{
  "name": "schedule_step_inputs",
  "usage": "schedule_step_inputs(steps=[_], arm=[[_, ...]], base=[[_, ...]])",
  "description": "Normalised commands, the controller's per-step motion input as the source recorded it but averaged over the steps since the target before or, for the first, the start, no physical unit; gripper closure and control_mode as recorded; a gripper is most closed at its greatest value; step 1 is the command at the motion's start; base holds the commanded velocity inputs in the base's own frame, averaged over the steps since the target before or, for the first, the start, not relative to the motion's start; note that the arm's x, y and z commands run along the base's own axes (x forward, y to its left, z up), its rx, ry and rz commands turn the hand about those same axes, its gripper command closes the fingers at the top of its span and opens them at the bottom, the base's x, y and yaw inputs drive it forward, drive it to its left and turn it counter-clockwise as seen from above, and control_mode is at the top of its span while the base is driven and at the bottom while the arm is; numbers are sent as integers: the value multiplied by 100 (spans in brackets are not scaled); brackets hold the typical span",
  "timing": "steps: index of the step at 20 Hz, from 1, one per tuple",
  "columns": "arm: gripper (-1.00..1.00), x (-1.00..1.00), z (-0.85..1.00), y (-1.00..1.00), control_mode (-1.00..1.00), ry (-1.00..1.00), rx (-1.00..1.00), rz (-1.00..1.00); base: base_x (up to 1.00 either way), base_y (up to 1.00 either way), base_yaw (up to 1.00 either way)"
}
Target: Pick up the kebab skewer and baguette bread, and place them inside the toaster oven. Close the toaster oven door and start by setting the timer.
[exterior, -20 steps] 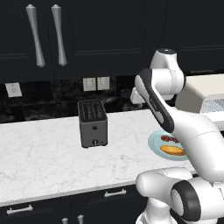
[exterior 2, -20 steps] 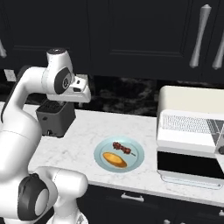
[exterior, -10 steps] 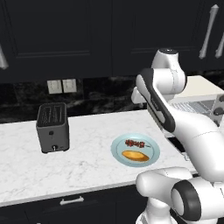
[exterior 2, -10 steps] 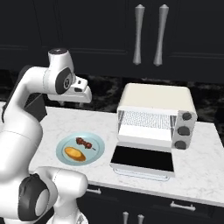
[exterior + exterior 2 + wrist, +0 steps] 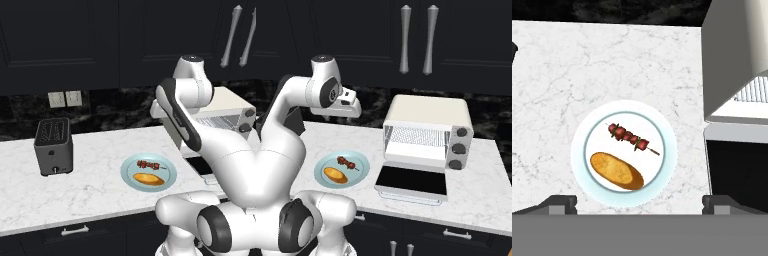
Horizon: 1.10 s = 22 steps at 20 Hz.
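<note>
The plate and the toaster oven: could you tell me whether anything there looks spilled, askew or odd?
Nothing stands out. The kebab skewer and baguette bread lie apart on the plate, and the toaster oven door hangs open in front of the toaster oven.

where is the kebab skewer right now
The kebab skewer lies on the pale blue plate on the marble counter, just behind the baguette bread and left of the open toaster oven.

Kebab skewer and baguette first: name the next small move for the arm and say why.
Probably lower the open end effector straight down toward the kebab skewer. It hangs high above the plate, holding nothing, with the skewer and the baguette bread lying side by side and apart. The toaster oven door is already folded down, so loading needs only a pick.
</note>
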Motion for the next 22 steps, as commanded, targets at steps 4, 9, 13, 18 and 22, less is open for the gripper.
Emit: schedule_step_inputs(steps=[4,9,13,18,22], arm=[[-100,0,0,0,100,0,0,0],[-100,0,0,0,-100,0,0,0],[-100,0,0,0,-100,0,0,0],[-100,-7,0,0,-100,-1,0,0],[-100,-41,-30,-24,-100,-3,-1,3]], base=[[0,0,0],[0,0,0],[0,0,0],[0,0,0],[0,0,0]])
